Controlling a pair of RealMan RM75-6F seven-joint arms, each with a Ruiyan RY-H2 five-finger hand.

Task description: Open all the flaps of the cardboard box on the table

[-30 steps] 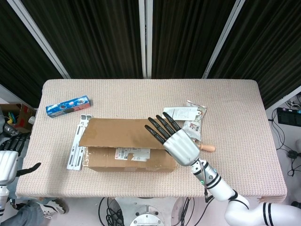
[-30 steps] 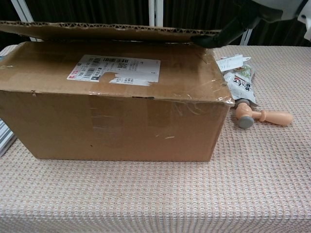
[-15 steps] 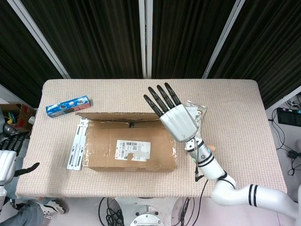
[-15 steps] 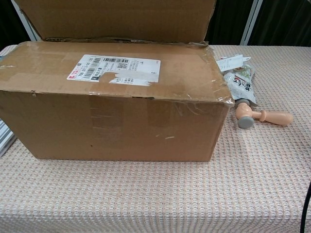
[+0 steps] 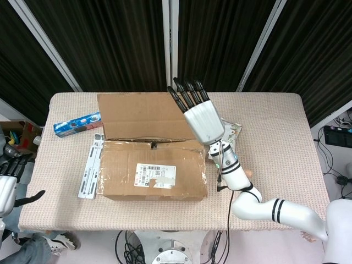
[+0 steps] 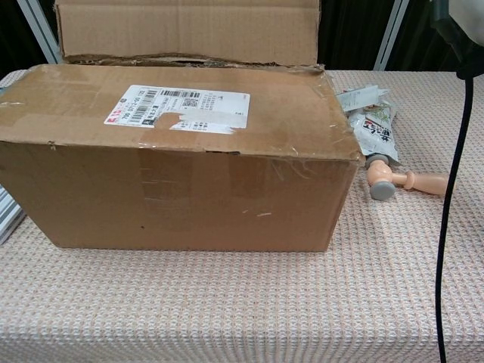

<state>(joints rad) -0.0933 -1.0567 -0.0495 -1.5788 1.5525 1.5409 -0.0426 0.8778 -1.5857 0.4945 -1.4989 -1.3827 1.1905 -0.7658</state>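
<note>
The cardboard box (image 5: 151, 170) stands mid-table and fills the chest view (image 6: 181, 174). Its far long flap (image 5: 140, 115) is raised and leans back; in the chest view the flap (image 6: 189, 30) stands upright behind the top. The near flap (image 6: 178, 106), with a white label, lies flat over the box. My right hand (image 5: 201, 118) hovers at the raised flap's right edge, fingers (image 5: 184, 93) nearly straight and slightly spread, holding nothing. Off the table's left edge my left hand (image 5: 8, 181) is held level above table height, its fingers apart and empty.
A blue packet (image 5: 80, 123) and a white metal bracket (image 5: 91, 165) lie left of the box. Foil packets (image 6: 374, 125) and a wooden-handled tool (image 6: 412, 181) lie right of it. A black cable (image 6: 446, 212) hangs at the right of the chest view.
The far flap swung up from lying over the box top and now leans back. My right hand rose and moved toward the back with it. The left hand stayed put.
</note>
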